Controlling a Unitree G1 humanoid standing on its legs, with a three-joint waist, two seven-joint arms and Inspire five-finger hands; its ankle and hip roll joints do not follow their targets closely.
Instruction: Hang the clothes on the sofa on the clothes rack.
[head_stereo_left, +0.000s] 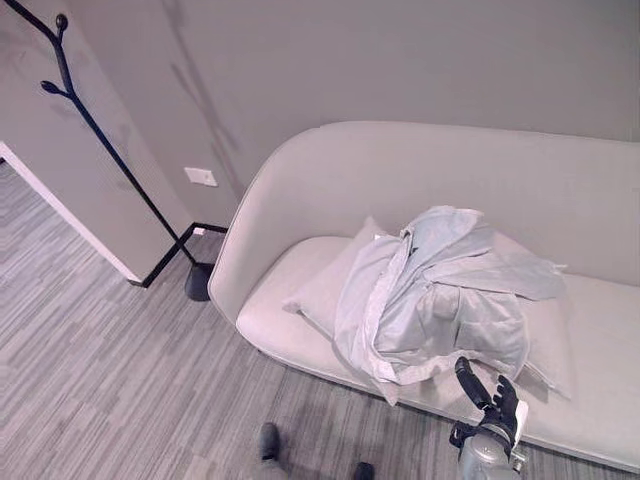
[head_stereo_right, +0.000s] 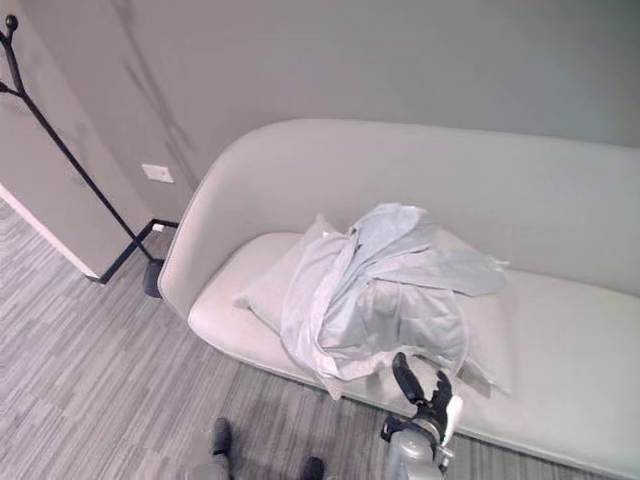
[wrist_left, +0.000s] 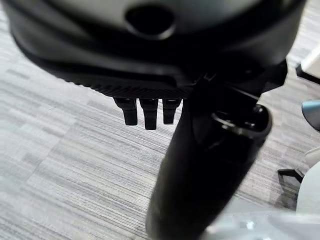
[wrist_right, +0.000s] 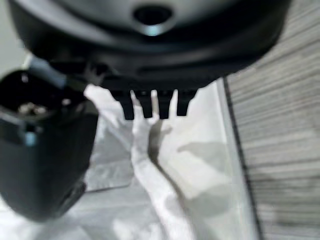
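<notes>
Left eye view: nothing hung yet, pale clothes (head_stereo_left: 440, 295) heaped on sofa (head_stereo_left: 400, 180), rack (head_stereo_left: 110, 150) bare at ten o'clock, right hand (head_stereo_left: 490, 400) hovering fingers-apart, left hand (wrist_left: 150, 112) idle, fingers straight.

I see a pale grey garment (head_stereo_right: 385, 290) heaped on a cushion (head_stereo_right: 272, 285) on the light sofa (head_stereo_right: 560, 350). My right hand (head_stereo_right: 428, 400) hangs at the seat's front edge just below the cloth, fingers (head_stereo_right: 405, 378) straight. The black clothes rack (head_stereo_right: 60, 150) stands left against the wall (head_stereo_right: 350, 60).
</notes>
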